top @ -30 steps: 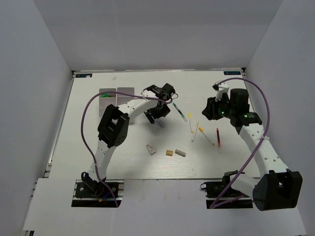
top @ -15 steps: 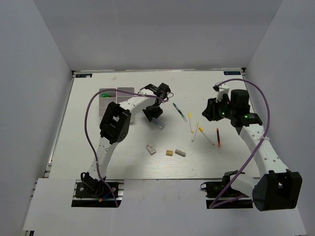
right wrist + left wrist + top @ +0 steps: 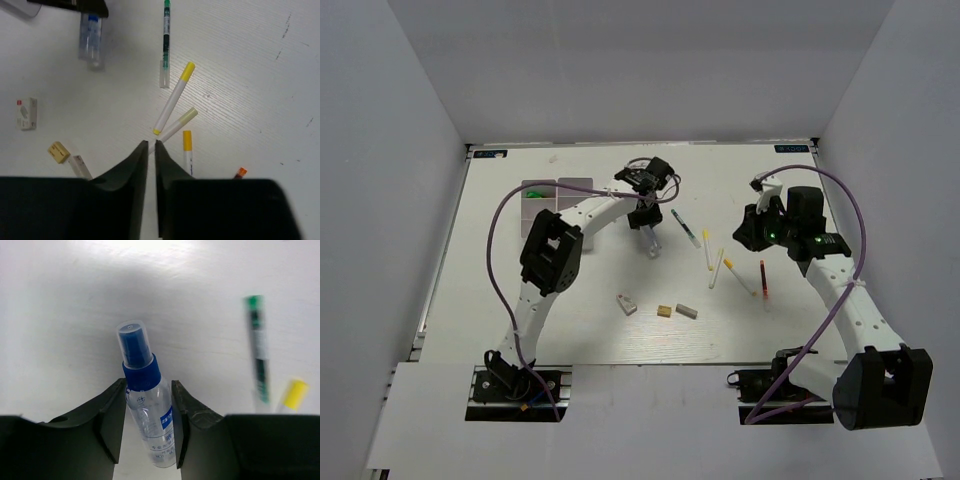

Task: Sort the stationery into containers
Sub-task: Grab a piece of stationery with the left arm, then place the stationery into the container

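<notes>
While the left gripper [image 3: 148,382] reaches low over the table [image 3: 60,315], its two fingers press against both sides of the clear blue bottle [image 3: 148,405], clamped on its body just below the blue collar. The bottle is held just off the table with its capped nozzle pointing forward, past the fingertips. The black-green highlighter [image 3: 257,350] lies ahead and to the right of this gripper. In the overhead view the divided tray [image 3: 560,186] sits well off to its left.

The right gripper [image 3: 151,142] hovers with its fingers almost together, only a thin slit between them and nothing in it. Three yellow-tipped sticks [image 3: 172,97] lie just ahead of its fingertips. The eraser blocks [image 3: 26,113] lie to its left.
</notes>
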{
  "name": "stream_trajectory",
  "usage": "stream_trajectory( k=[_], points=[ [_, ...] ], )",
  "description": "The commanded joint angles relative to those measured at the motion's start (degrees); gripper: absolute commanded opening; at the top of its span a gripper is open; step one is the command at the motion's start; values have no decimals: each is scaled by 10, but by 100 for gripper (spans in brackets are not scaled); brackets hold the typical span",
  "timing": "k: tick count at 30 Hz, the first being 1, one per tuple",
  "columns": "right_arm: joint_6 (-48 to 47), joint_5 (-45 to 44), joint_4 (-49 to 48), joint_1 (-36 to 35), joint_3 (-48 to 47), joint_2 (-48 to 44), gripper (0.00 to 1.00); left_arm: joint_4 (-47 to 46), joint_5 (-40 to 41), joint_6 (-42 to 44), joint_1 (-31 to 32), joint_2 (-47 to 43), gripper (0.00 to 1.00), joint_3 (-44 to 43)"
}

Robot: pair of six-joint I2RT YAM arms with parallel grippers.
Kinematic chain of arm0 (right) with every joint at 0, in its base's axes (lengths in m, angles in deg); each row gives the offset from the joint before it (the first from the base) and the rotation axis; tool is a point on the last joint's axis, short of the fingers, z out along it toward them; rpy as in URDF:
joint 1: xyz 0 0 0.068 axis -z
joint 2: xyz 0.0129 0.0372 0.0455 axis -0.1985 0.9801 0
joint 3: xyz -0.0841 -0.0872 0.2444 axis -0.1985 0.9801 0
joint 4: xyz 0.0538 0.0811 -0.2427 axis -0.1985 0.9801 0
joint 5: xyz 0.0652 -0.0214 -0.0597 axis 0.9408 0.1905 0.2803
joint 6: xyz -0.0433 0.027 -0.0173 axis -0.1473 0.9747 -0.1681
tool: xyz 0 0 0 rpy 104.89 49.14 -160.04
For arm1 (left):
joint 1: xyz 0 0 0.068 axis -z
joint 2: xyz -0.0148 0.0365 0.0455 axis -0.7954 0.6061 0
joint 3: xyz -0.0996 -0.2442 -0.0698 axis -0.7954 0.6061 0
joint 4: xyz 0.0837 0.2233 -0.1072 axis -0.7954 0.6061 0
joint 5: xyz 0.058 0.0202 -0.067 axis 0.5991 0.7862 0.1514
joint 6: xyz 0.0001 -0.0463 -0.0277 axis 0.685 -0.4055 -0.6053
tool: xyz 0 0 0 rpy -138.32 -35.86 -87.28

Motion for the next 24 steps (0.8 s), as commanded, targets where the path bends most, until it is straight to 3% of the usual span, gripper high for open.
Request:
stream_trajectory(
  k=[1,2,4,8,10,17,24],
  points=[
    [-32,51,-6,4,12,-19,8,-111,6,140,6,-148,0,20],
    [-37,70,-10,3,22,-20,0,-126,16,149,-2,-169,0,38],
    [-46,90,-13,3,28,-18,0,-137,50,145,-14,-201,0,70],
    [-40,99,-24,3,41,-15,0,-101,189,123,-21,-242,0,70],
    [-40,99,-27,2,42,-10,0,-82,219,108,-27,-242,0,49],
    [-41,99,-30,3,40,0,0,51,399,-19,-39,-225,0,-2],
    [-47,99,-33,3,51,1,0,20,453,-18,-67,-207,0,-2]
  ],
)
